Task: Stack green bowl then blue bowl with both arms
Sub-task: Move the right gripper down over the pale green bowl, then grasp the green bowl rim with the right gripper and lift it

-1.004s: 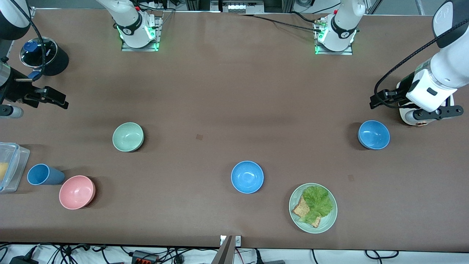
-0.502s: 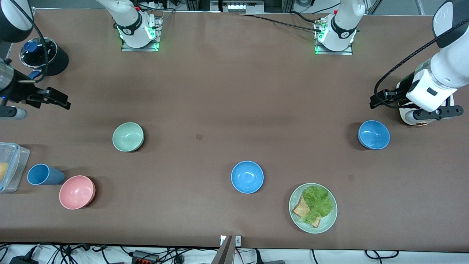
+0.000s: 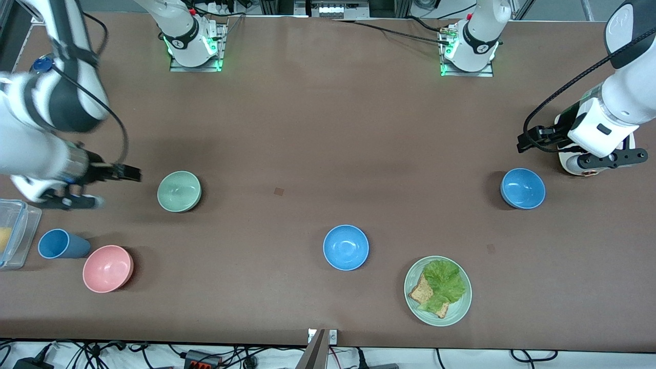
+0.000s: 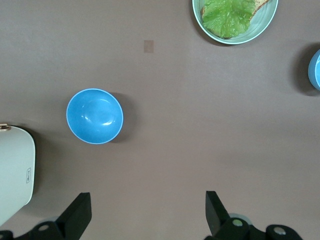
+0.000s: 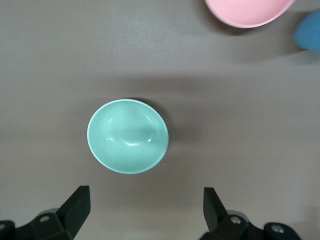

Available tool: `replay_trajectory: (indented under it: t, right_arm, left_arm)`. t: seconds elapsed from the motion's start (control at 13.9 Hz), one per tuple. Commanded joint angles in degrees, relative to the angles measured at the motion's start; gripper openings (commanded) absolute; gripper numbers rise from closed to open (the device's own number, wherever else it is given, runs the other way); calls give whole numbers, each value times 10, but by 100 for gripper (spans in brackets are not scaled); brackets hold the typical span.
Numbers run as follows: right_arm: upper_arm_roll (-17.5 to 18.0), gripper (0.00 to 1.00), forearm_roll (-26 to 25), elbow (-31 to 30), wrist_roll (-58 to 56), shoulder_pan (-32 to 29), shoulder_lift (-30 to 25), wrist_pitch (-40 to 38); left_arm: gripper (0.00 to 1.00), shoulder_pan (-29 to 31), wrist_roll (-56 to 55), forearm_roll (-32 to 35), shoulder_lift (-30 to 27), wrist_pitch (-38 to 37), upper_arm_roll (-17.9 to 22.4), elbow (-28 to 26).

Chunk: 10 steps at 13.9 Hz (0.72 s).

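Observation:
The pale green bowl (image 3: 179, 191) stands upright toward the right arm's end of the table; it also shows in the right wrist view (image 5: 128, 136). My right gripper (image 3: 130, 175) (image 5: 145, 192) is open and empty, over bare table just beside that bowl. The medium-blue bowl (image 3: 523, 188) stands upright toward the left arm's end; it also shows in the left wrist view (image 4: 95, 116). My left gripper (image 3: 524, 141) (image 4: 147, 195) is open and empty, over bare table beside the blue bowl.
A brighter sky-blue bowl (image 3: 346, 247) sits mid-table, a green plate with lettuce and bread (image 3: 464, 302) beside it. A pink bowl (image 3: 107, 268), a blue cup (image 3: 61, 244) and a clear container (image 3: 13, 233) stand at the right arm's end. The white shape near the left gripper is part of the left arm.
My right arm has swung in from the table's end, and its gripper now hangs close beside the green bowl. The left arm has barely moved. No bowl has moved.

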Motion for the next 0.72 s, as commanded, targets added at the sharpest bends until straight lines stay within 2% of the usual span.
replay_trajectory:
  t: [0.0, 0.65]
  right_arm:
    - [2, 100, -8, 6, 20, 2, 46, 24]
    - [-2, 100, -10, 8, 11, -4, 148, 53]
  left_arm:
    - [100, 2, 4, -1, 8, -13, -1, 18]
    - [100, 2, 7, -1, 8, -13, -1, 18]
